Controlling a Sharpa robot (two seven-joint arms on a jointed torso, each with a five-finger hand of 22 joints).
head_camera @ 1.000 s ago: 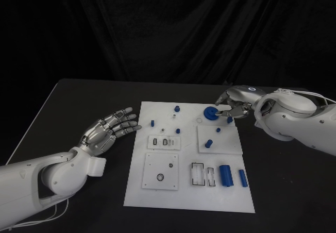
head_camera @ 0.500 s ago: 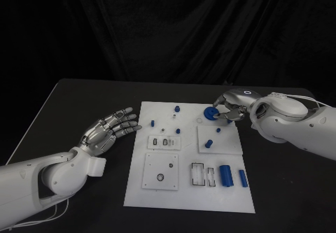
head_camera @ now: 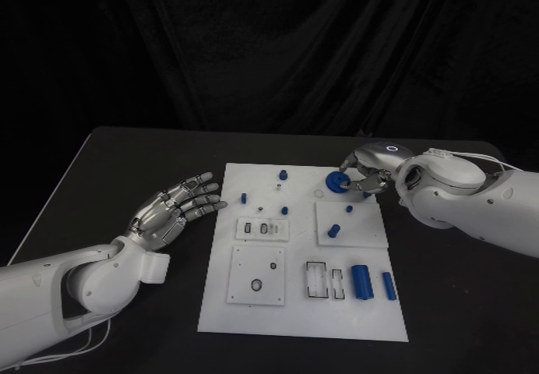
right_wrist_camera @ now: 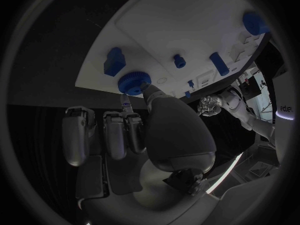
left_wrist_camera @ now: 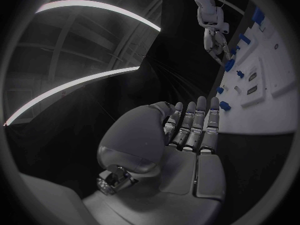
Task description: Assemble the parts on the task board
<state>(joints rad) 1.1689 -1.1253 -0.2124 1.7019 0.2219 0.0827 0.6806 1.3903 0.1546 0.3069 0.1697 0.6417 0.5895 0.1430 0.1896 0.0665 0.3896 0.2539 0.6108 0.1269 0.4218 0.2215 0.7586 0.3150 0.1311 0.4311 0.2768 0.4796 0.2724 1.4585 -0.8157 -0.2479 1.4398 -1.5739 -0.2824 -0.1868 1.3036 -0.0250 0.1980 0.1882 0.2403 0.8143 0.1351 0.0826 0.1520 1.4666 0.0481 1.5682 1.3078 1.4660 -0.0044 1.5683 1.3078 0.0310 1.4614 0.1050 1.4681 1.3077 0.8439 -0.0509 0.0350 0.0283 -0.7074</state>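
The white task board (head_camera: 258,312) lies mid-table. A blue toothed wheel (head_camera: 336,181) sits at its far right corner. My right hand (head_camera: 366,174) is at the wheel, with the thumb (right_wrist_camera: 153,94) and a fingertip pinching its rim (right_wrist_camera: 133,82). Left of the board my left hand (head_camera: 174,207) hovers, fingers spread and holding nothing; the left wrist view shows that hand (left_wrist_camera: 187,130) the same way, with the board (left_wrist_camera: 275,80) beyond it. Blue pegs stand on the board (head_camera: 335,230) (head_camera: 285,209), and two blue cylinders (head_camera: 361,282) lie near its front right.
A small blue block (right_wrist_camera: 115,61) and more pegs (right_wrist_camera: 179,60) stand close to the wheel. White inset plates (head_camera: 257,274) with slots cover the board's near half. Bare black table (head_camera: 124,164) runs along both sides of the board.
My right forearm has shifted only slightly, while the hand stays at the blue wheel. The left arm has not moved.
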